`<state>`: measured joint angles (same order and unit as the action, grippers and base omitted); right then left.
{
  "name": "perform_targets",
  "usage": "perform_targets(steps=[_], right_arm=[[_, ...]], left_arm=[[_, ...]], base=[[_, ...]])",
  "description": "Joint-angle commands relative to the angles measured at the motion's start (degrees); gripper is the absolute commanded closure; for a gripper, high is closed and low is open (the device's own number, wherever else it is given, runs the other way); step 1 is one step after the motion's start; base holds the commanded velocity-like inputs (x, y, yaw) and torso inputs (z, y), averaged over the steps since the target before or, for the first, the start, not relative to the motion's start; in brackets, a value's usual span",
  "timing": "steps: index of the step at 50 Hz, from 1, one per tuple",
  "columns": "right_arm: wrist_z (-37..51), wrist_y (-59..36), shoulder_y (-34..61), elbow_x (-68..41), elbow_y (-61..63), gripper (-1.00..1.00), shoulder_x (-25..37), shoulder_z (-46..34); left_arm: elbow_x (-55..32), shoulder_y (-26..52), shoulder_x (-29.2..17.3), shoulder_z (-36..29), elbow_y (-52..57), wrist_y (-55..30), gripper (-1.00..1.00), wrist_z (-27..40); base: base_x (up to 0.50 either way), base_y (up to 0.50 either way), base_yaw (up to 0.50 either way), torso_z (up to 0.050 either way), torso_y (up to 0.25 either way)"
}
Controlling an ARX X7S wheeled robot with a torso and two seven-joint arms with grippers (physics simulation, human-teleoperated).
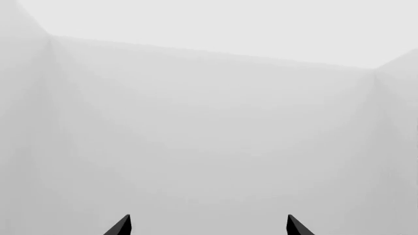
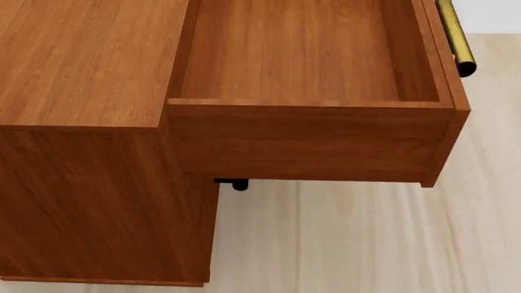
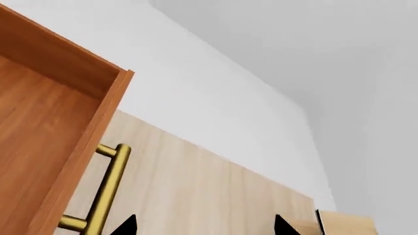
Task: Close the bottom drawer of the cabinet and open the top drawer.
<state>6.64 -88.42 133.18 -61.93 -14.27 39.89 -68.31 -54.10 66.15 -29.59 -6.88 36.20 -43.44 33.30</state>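
While the top drawer (image 2: 301,55) stands pulled out of the cabinet (image 2: 82,122), its brass handle (image 3: 107,188) lies beside the right gripper (image 3: 203,226). Both grippers' jaws sit wide and empty; the left gripper (image 1: 207,226) faces blank walls.

Reddish-brown wood-grain cabinet (image 2: 82,122) and top drawer (image 2: 309,134), brass handle (image 3: 107,188), pale plank floor (image 2: 366,244), black pincer fingertips (image 1: 121,226).

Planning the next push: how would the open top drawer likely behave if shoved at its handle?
The top drawer looks like a stiff wooden box, so it would probably slide straight in, not flex. It looks empty, so likely light. Its brass handle looks smooth and round, so an end effector might slip.
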Motion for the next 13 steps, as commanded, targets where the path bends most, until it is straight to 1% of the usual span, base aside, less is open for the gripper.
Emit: perform_targets(steps=[1,3,4,5,13], right_arm=[[18.25,-1.54,1.79,-17.09,6.41,-1.00,8.83,6.62],[23.25,-1.50,1.75,-21.60,7.11,-1.00,10.37,8.21],[24.16,-1.50,1.76,-22.66,7.37,-1.00,10.62,8.28],[27.76,-1.39,1.67,-25.23,7.73,-1.00,11.71,9.86],[42.63,-1.55,1.79,-39.10,9.82,-1.00,15.90,14.63]], left_arm=[[-0.69,0.86,-0.28,-0.33,0.30,-0.70,-1.00,0.28],[-0.86,1.07,-0.33,-0.41,0.38,-0.88,-1.00,0.33],[-0.88,1.13,-0.34,-0.45,0.38,-0.90,-1.00,0.34],[-1.03,1.35,-0.36,-0.42,0.40,-1.02,-1.00,0.42],[-1.46,1.61,-0.99,-0.09,0.45,-1.22,-1.00,0.42]], base=[[0.00,0.00,0.00,0.000,0.000],[0.00,0.00,0.00,0.000,0.000],[0.00,0.00,0.00,0.000,0.000],[0.00,0.00,0.00,0.000,0.000],[0.00,0.00,0.00,0.000,0.000]])
